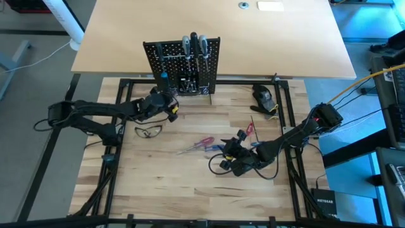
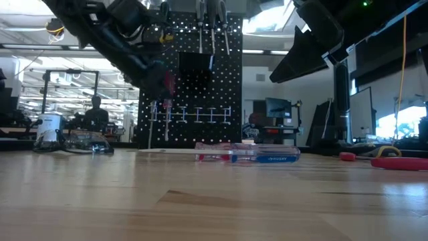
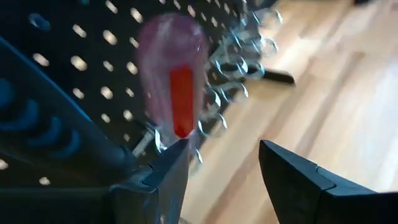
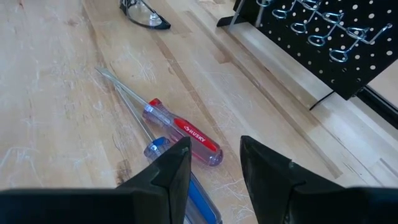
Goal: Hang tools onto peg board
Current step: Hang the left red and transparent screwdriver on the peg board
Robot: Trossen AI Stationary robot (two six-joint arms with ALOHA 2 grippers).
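Black peg board (image 1: 183, 60), rows of small holes. Clear-red screwdriver (image 4: 181, 132) beside clear-blue screwdriver (image 4: 158, 149), silver shafts. Pale wood table (image 1: 171, 183). Dark-framed safety glasses (image 1: 149, 130).

The surface (image 4: 56, 118) is pale wood, matt, its grain plain and lightly scuffed with fine scratches. On it, a red screwdriver (image 4: 181, 132) shows a glossy clear plastic handle and a thin bright metal shaft; the blue screwdriver (image 4: 186, 180) beside it shines the same way. The peg board (image 4: 348, 43) looks like black matt metal, punched with holes, carrying shiny wire hooks (image 4: 323, 31). The safety glasses (image 4: 144, 15) seem clear plastic, though they sit at the frame's edge. The right end effector (image 4: 214, 171) has dull dark fingers.
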